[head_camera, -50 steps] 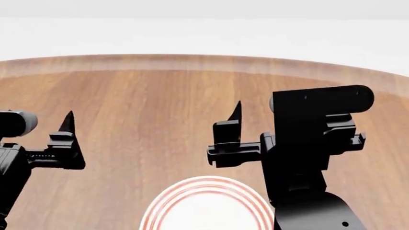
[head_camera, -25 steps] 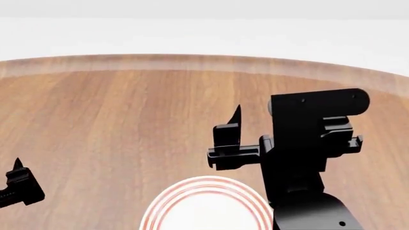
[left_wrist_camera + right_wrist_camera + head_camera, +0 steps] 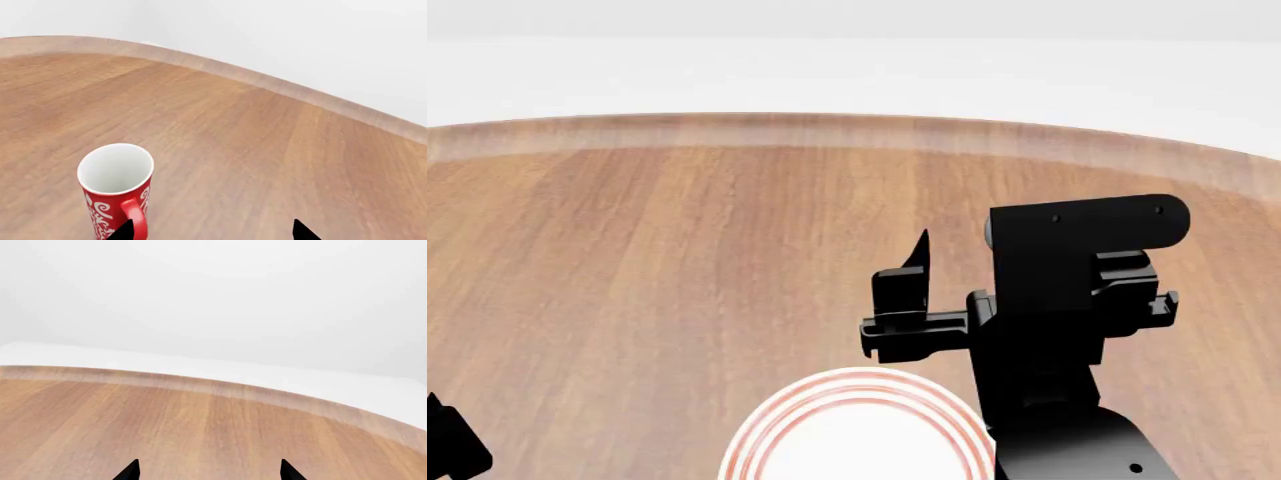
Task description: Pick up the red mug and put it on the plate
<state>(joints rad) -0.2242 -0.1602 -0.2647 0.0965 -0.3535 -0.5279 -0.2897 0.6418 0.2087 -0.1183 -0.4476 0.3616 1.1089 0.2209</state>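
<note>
In the left wrist view the left gripper (image 3: 212,232) shows only as 2 dark fingertips, spread well apart with bare wood between them, so it is open and holds nothing. One fingertip overlaps the base of the red mug (image 3: 116,190), just beside its handle, though whether they touch cannot be told. The mug stands upright on the table (image 3: 267,150), white inside showing, handle turned toward the camera, and it sits off to 1 side of the gap between the fingers, not centred in it. In the head view only a scrap of that gripper shows, at the table's near left corner (image 3: 451,448), and the mug is out of sight there. The right gripper (image 3: 208,471) is open too, its 2 tips apart over bare wood and facing the table's far edge; in the head view it hangs just beyond the plate (image 3: 857,430), which lies at the near edge, about mid-table, and is partly cut off. The step in hand looks like the approach to the mug, with no grasp made. The next move likely calls for shifting the left gripper sideways until the mug's body lies between the fingers, clear of the handle, then closing, lifting and carrying it to the plate.
</note>
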